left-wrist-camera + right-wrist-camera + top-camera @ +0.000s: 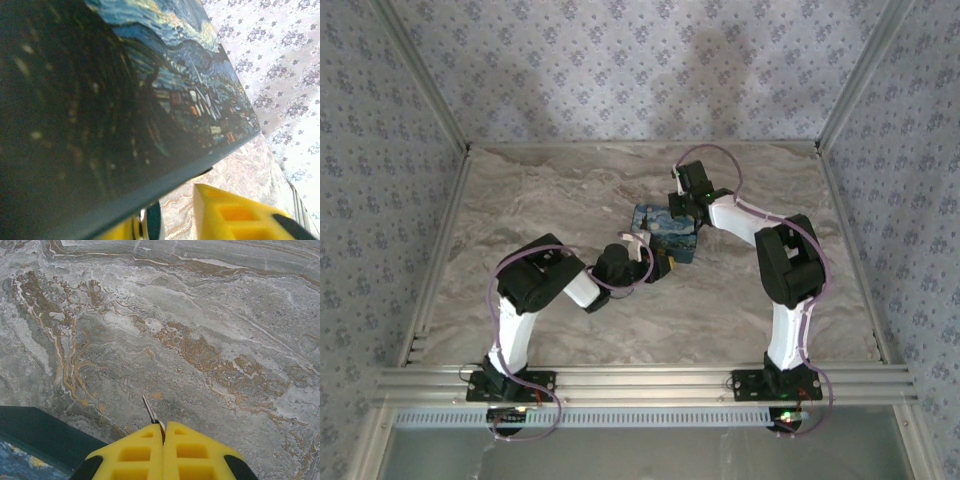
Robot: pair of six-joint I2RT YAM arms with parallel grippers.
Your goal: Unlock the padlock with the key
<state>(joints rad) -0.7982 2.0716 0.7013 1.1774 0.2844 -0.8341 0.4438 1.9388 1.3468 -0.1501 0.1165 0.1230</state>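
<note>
While the right pincer (163,429) clamps a thin silver metal key (149,410) — blade toward 11 o'clock — the left pincer (660,266), grip unclear, sits at 6 o'clock of the swirl-printed blue-and-yellow box (665,230).

**Top external view.** Diffuse, moderately bright light from above. A broad soft shadow falls on the floral-patterned back wall (620,70). Fainter shadows lie beneath the white-and-black arms (535,310) on the grey-and-ochre marble tabletop (560,190). Fine detail is soft throughout.

**Left wrist view.** The blue-and-yellow swirl-printed box (190,100) is dark and defocused at left and sharper at right. The patterned wall beyond is washed out. That wrist's yellow plastic finger (235,215) is blurred.

**Right wrist view.** The tabletop is evenly lit and sharp, with pale glare along the top edge. The paired yellow plastic fingers (195,450) are slightly soft, and the slim metal key (149,410) is crisp.
</note>
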